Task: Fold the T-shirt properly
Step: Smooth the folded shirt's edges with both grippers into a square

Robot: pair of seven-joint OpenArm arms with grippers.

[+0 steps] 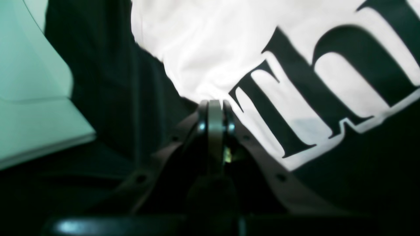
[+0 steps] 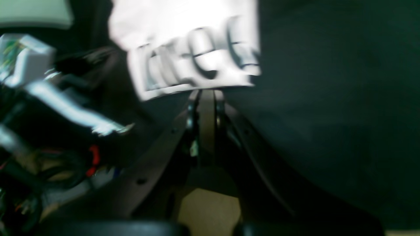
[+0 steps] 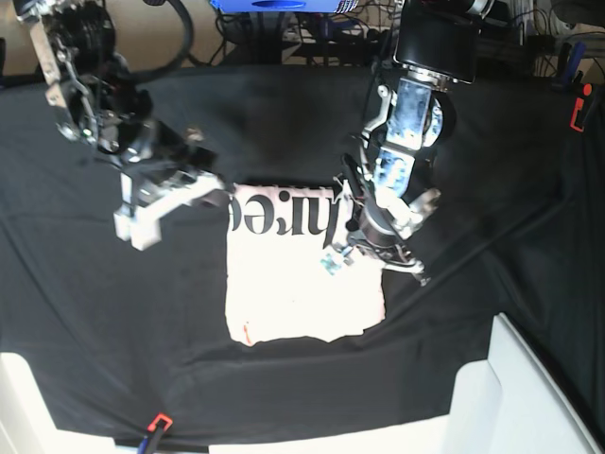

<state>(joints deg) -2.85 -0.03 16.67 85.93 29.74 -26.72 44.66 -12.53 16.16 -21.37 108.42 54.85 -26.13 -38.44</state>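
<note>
The pale pink T-shirt [image 3: 302,284] lies folded into a rough rectangle on the black table cloth [image 3: 113,312], with its black lettering along the far edge. My left gripper [image 3: 367,232] is shut at the shirt's right edge beside the "T". In the left wrist view its tips [image 1: 215,102] pinch that edge of the T-shirt [image 1: 203,46]. My right gripper [image 3: 219,194] is shut at the shirt's far left corner by the "ee". In the blurred right wrist view its tips [image 2: 206,92] are just short of the edge of the T-shirt [image 2: 183,29].
A white box [image 3: 539,397] stands at the front right and also shows in the left wrist view [image 1: 32,98]. A small red and black tool [image 3: 156,423] lies at the front edge. Cables and gear [image 3: 359,19] crowd the back edge.
</note>
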